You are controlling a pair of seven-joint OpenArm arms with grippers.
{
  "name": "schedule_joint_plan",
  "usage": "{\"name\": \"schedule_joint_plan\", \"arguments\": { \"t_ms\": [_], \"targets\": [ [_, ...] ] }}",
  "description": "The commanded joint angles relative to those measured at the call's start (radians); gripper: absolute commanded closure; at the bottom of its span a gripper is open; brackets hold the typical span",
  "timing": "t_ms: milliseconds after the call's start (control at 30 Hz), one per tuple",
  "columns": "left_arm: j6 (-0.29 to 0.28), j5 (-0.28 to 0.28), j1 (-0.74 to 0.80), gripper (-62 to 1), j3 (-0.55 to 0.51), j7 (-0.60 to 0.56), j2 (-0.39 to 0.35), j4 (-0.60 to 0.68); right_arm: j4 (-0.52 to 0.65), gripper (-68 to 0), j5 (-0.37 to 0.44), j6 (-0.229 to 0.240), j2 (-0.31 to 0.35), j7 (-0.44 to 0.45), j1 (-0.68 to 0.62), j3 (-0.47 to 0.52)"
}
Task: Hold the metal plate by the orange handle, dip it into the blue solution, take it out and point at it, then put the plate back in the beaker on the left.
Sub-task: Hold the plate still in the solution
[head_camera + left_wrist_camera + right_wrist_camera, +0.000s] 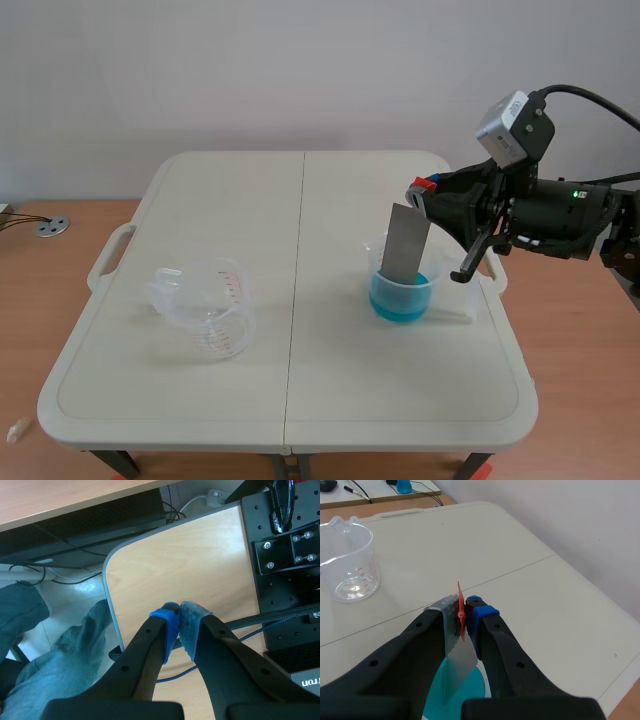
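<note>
Looks like the flat grey metal plate [405,240] sits in the clear beaker of blue solution [403,295], right fingers [495,645] clamped on its orange handle [460,605], left fingers [150,650] closed empty; best lifted straight up.

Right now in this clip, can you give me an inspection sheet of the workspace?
Surface: white folding table, centre seam.
Job's things: metal plate, lower end inside the beaker of blue solution; empty beaker toward the table's left.
Clutter: nothing seen on the table.
Grippers: right gripper shut on the orange handle; left gripper shut on nothing, away from the table.
Cables: black cable above the right arm; braided cable past the left gripper.
Surroundings: pale wall, wooden desk, a person's trouser leg.
</note>
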Motion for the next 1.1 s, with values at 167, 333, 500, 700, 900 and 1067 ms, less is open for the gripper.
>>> {"name": "schedule_joint_plan", "arguments": {
  "t_ms": [167, 333, 500, 700, 900, 1067],
  "targets": [
    [0.0, -0.005, 0.008, -2.6, 0.0, -0.003, 0.0, 0.015, 0.008, -1.3, 0.003, 0.008, 0.008, 0.01, 0.021, 0.014],
    [0.0, -0.005, 0.008, -2.6, 0.0, -0.003, 0.0, 0.015, 0.028, -1.3, 0.003, 0.008, 0.008, 0.011, 0.02, 0.028],
    [0.0, -0.005, 0.008, -2.6, 0.0, -0.002, 0.0, 0.015, 0.079, -1.3, 0.006, 0.008, 0.028, 0.014, 0.02, 0.033],
    [0.0, -0.005, 0.008, -2.6, 0.0, -0.002, 0.0, 0.015, 0.136, -1.3, 0.027, 0.008, 0.054, 0.013, 0.02, 0.034],
    [0.0, -0.005, 0.008, -2.6, 0.0, 0.005, 0.0, 0.016, 0.194, -1.3, 0.063, 0.008, 0.082, 0.012, 0.02, 0.039],
    [0.0, -0.005, 0.008, -2.6, -0.002, 0.005, -0.001, 0.018, 0.242, -1.3, 0.101, 0.008, 0.113, 0.006, 0.02, 0.04]
  ]
}}
